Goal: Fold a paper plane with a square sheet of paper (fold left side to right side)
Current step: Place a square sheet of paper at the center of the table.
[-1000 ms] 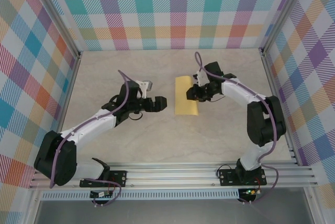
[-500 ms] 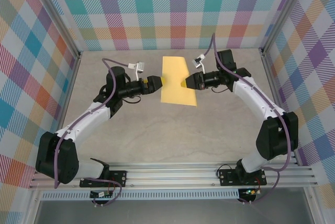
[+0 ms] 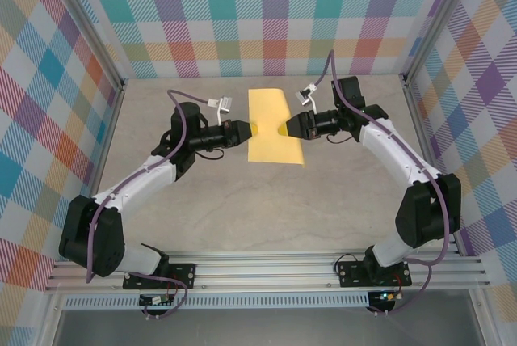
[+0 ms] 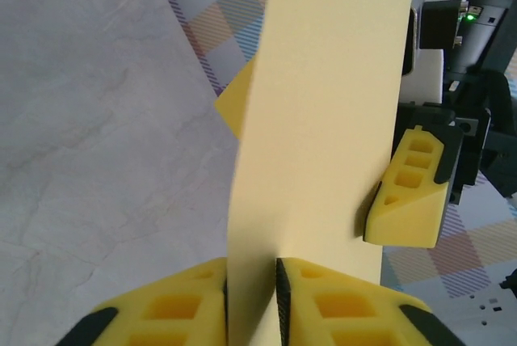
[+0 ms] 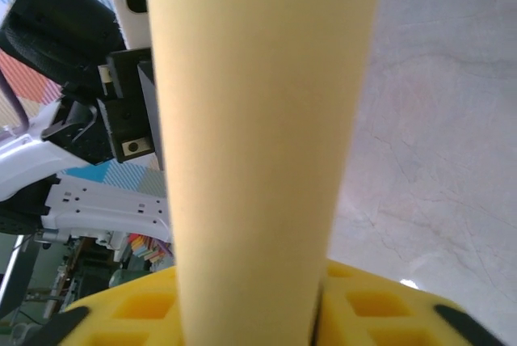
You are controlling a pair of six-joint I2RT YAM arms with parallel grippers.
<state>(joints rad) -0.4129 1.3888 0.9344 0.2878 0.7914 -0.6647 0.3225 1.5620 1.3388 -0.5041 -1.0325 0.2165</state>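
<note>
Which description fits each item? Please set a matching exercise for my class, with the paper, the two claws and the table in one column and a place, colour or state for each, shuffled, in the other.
Column 1
1. square sheet of paper
2. left claw
3. right claw
4. table

Column 2
A. pale, marbled surface
B. at the paper's right edge
C. yellow, spanning between the two claws
D. closing on the paper's left edge

Pairs: 1-C, 2-D, 3-B, 4-A
</note>
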